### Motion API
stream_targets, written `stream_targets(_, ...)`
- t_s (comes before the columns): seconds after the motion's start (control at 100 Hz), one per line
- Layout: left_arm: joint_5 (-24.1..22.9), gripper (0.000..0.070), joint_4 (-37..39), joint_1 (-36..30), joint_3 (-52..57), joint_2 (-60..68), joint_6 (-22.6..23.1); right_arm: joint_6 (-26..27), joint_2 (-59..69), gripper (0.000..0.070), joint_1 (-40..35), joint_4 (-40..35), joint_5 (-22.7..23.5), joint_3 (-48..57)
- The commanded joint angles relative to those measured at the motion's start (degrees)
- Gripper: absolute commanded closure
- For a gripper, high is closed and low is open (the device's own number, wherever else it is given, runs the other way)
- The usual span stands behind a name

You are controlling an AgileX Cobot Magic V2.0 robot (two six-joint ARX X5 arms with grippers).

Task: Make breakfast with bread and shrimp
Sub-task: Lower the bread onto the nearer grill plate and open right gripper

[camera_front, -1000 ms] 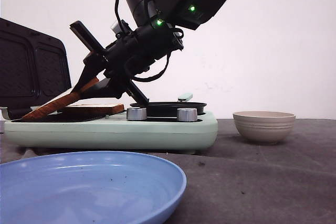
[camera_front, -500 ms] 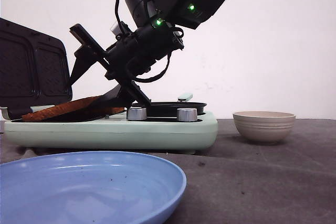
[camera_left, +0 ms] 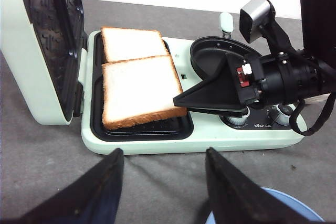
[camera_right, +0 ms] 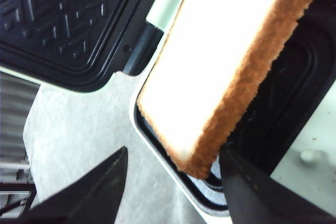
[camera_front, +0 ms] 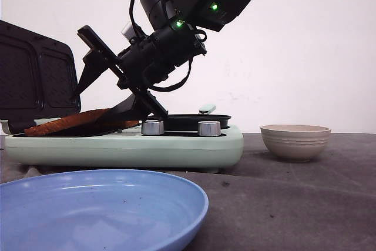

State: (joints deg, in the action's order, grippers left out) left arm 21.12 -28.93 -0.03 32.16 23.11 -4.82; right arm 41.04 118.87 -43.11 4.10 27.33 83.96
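Observation:
Two slices of bread lie in the black tray of the pale green sandwich maker (camera_left: 157,142). The near slice (camera_left: 139,90) rests tilted, overlapping the far slice (camera_left: 131,43). From the front only its brown crust (camera_front: 70,121) shows. My right gripper (camera_front: 97,92) is open, with one finger above the near slice and one finger (camera_left: 210,90) at its edge. Its wrist view shows the slice (camera_right: 226,61) between the spread fingers. My left gripper (camera_left: 163,153) is open and empty over the grey table in front of the maker. No shrimp shows.
The maker's ribbed lid (camera_front: 35,77) stands open at the left. A round black pan (camera_left: 210,56) and two knobs (camera_front: 210,128) sit on its right half. A beige ribbed bowl (camera_front: 295,140) stands to the right, contents hidden. A blue plate (camera_front: 100,210) lies nearest the camera.
My right gripper was shut on the tilted slice and has opened. The slice has dropped flatter onto the tray, and the fingers now stand spread around it.

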Motion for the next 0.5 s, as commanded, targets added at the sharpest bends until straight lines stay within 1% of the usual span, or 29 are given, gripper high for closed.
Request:
stream_targets(0.0,-0.17,0.0468,0.66,-0.04,0.28,0.0,0.94,2.03,1.36,0.0359,-1.66,-0.96,3.1,0.87)
stream_targets(0.09,-0.17,0.0468,0.66,-0.04,0.28,0.0,0.94,2.03,1.36,0.0359,-1.66,-1.18,4.79,0.9)
stream_targets(0.21,-0.17,0.0468,0.66,-0.04,0.28,0.0,0.94,1.99,1.36,0.0359,-1.77,-1.88,4.87,0.9)
stream_targets(0.4,-0.17,0.0468,0.66,-0.04,0.28,0.0,0.94,2.05,1.36,0.0359,-1.75,-3.54,8.59,0.9)
stream_targets(0.49,-0.17,0.0468,0.63,-0.04,0.28,0.0,0.94,1.7,1.36,0.036,-1.77,-4.72,8.76,0.9)
